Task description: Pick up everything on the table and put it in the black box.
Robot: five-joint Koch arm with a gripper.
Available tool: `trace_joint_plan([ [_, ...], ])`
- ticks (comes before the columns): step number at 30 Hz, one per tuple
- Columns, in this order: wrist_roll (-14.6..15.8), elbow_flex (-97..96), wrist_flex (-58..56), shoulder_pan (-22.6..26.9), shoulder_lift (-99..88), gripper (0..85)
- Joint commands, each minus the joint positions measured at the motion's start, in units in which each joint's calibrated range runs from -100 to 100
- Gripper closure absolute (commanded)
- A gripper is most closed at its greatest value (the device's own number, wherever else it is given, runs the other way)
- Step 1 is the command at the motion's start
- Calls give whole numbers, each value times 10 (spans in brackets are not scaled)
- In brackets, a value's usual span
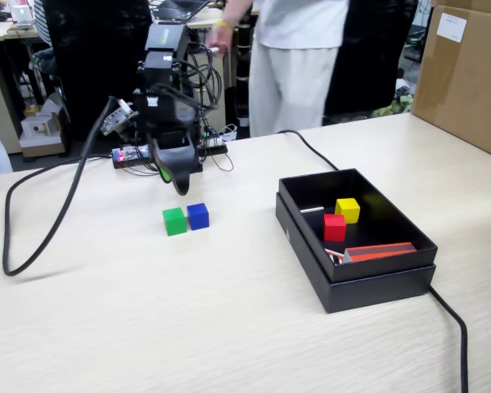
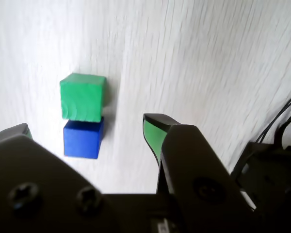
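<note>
My fingers (image 2: 87,131) are spread wide and hold nothing, one green-padded tip to the right of the blue cube (image 2: 82,139) in the wrist view, the other just showing at the left edge. The blue cube sits below me on the desk (image 1: 229,327), and the green cube (image 2: 82,96) is pressed against its side, the two touching face to face. Both look like small, rigid, light blocks with flat smooth faces, so I judge a firm squeeze on two opposite free faces will hold them. The shared face is closed to me, so I would straddle one cube across the sides that run along the pair. In the fixed view the black box (image 1: 356,274) stands well right of the blue cube, already holding a yellow cube (image 1: 348,210) and a red cube (image 1: 335,227).
</note>
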Motion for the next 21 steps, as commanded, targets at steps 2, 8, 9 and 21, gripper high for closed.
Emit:
trace_joint_plan([
  [2,-4,22,39,-11,63,394],
  [8,-4,37,57,-13,144,408],
  [9,-3,40,62,-12,164,428],
  [21,12,97,85,-2,257,601],
])
